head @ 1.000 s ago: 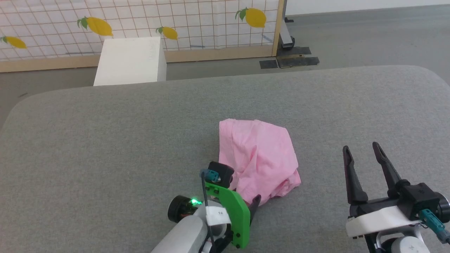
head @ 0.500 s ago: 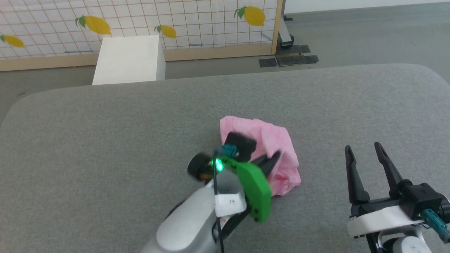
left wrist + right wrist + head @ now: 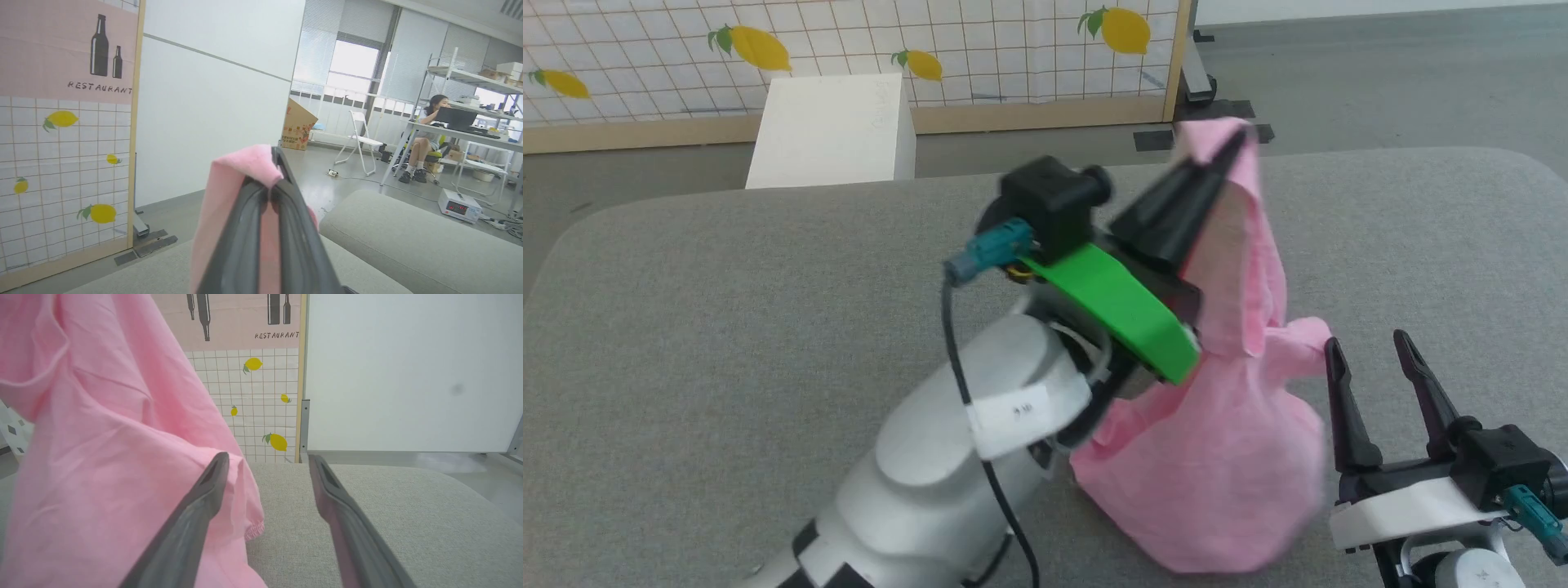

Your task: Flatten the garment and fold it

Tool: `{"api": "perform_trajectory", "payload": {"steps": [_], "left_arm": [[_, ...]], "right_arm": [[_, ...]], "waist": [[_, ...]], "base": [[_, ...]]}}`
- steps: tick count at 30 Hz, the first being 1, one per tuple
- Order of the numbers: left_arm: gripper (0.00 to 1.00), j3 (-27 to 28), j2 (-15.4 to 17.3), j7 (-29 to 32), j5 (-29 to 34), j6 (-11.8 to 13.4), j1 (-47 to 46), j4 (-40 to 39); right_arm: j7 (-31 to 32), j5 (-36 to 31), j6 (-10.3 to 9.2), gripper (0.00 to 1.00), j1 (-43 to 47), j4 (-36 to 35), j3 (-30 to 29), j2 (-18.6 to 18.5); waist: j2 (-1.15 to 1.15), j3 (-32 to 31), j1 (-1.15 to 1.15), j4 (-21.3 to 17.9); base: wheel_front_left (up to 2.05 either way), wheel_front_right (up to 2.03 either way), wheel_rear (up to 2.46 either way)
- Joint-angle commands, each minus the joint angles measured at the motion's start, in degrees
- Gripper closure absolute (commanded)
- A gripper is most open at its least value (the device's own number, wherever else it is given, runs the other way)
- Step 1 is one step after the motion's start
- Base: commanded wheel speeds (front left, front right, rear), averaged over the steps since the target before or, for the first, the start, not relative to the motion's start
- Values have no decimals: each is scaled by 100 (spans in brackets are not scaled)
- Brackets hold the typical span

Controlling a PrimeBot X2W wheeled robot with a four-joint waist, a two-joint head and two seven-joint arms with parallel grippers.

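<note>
Hanging from the closed fingers of the left gripper (image 3: 1227,155), the garment (image 3: 1217,465) is held by one corner over the grey table (image 3: 727,310), its lower folds draped beside the right gripper (image 3: 1364,343), which is seen wide open and empty.

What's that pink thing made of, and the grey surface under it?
The pink garment looks like thin, matte woven cloth: it creases and drapes limply from the left gripper. The grey surface seems upholstered in coarse fabric: a speckled weave shows.
</note>
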Motion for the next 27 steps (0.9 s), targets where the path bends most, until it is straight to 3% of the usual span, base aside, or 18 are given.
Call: {"api": "perform_trajectory", "payload": {"steps": [1,12,18,19,20,21,24,27], "left_arm": [[100,129,129,-33,-17,161,21,125],[100,1418,1256,-59,-569,1524,1486,1718],[100,1740,1428,285,-1004,1797,2051,2374],[65,1749,1418,424,-1095,1804,2133,2441],[13,1729,1418,528,-1138,1788,2186,2470],[0,1705,1437,571,-1145,1764,2227,2472],[0,1712,1478,217,-1043,1669,2310,2311],[0,2012,1384,-403,-1068,1391,2504,1880]], "right_arm": [[-32,50,-9,0,-31,2,-4,6],[-33,47,-9,0,-72,-58,-24,6],[-33,31,-9,0,-118,-53,-16,6],[-33,30,-9,0,-123,-51,-11,6],[-33,29,-9,0,-125,-51,-8,6],[-33,29,-9,0,-127,-49,-6,6],[-33,28,-9,0,-122,-35,0,6],[-33,20,-9,0,-90,-27,30,6]], "waist": [[0,4,0,8],[0,187,0,118],[0,218,0,205],[0,215,0,219],[0,212,0,230],[0,206,0,243],[0,171,0,272],[0,99,0,287]], "base": [[0,0,0],[0,0,0],[0,0,0],[0,0,0],[0,0,0],[0,0,0],[0,0,0],[0,0,0]]}}
